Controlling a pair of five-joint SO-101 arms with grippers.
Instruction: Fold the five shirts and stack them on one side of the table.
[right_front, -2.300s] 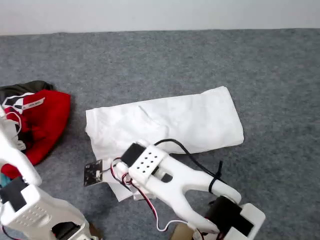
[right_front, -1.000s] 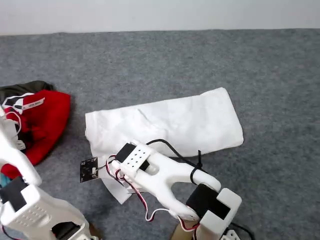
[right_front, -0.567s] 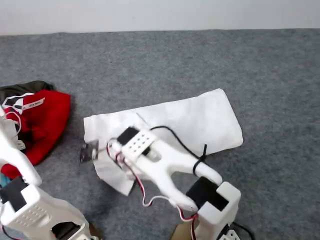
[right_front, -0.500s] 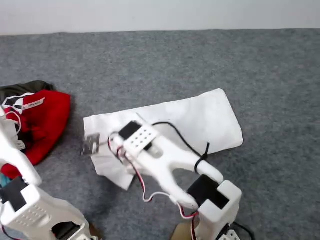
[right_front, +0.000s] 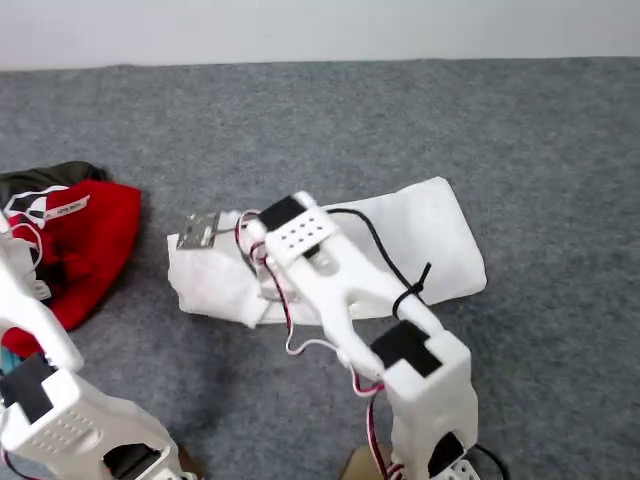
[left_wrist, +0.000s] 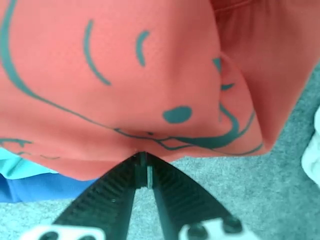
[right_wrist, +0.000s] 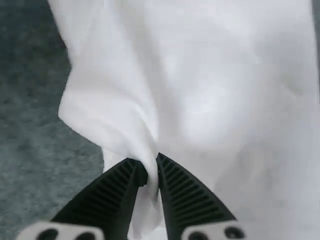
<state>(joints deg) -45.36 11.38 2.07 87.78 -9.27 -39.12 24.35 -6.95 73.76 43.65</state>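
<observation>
Right hand (right_wrist: 148, 175) tight on white shirt (right_wrist: 210, 75); illegible label (right_front: 66, 207) on red shirt (right_front: 95, 240).

White shirt (right_front: 432, 238): a long, partly folded band lying slantwise at the middle of the table (right_front: 530, 130). Its right end lies flat; its left end is doubled over and rumpled. I see a pleat of its cloth pinched between the closed fingers of the right tool (right_wrist: 150, 169).

Red shirt (right_front: 95, 232): unfolded and heaped at the table's left edge, printed with dark teal line work.

Dark shirt (right_front: 45, 176): crumpled just behind the red one, touching it.

Teal shirt (left_wrist: 15, 167) and blue shirt (left_wrist: 35, 186): I see their edges under the red one.
</observation>
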